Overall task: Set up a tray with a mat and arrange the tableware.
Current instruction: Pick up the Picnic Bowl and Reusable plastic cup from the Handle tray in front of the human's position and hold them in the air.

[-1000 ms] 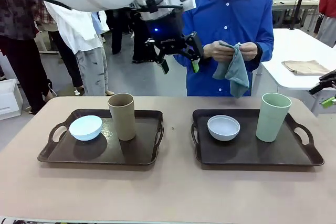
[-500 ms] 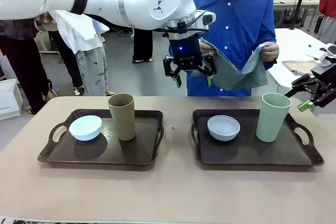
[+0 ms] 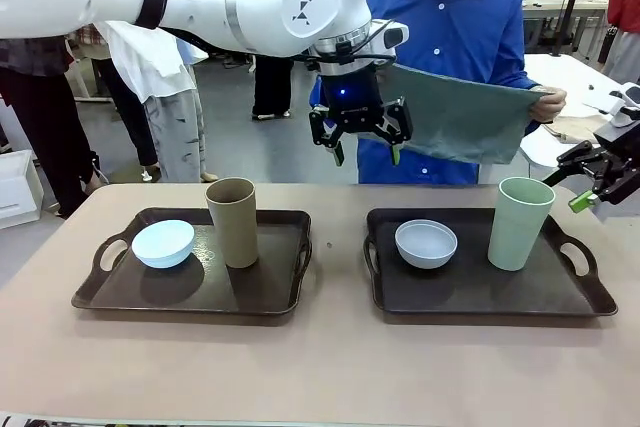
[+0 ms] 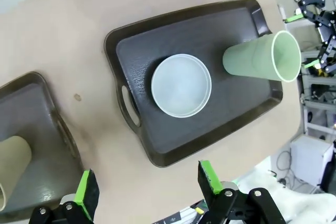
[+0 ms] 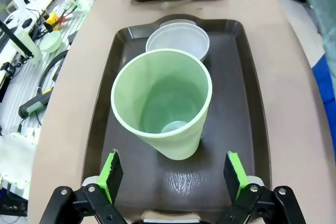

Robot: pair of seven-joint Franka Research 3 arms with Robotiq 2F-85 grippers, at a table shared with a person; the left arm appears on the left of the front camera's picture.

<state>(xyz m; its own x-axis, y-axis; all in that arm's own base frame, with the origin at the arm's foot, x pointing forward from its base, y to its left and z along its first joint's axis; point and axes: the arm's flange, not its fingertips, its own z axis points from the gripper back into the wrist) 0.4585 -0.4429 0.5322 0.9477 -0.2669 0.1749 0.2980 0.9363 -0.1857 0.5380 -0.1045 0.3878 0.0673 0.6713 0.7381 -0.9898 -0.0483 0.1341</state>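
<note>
Dark brown trays sit side by side on the tan table (image 3: 320,367): the left tray (image 3: 190,305) holds the pale blue bowl (image 3: 163,243) and tan-brown tumbler (image 3: 232,222), and the right tray (image 3: 480,309) holds the white bowl (image 3: 426,243) and pale green tumbler (image 3: 519,223). Above the table's far edge the left gripper (image 3: 365,152) hangs wide open and empty, in front of the grey-green mat (image 3: 460,122) that the person holds spread out. The right gripper (image 5: 172,156), equally wide and empty, hovers beside the pale green tumbler.
</note>
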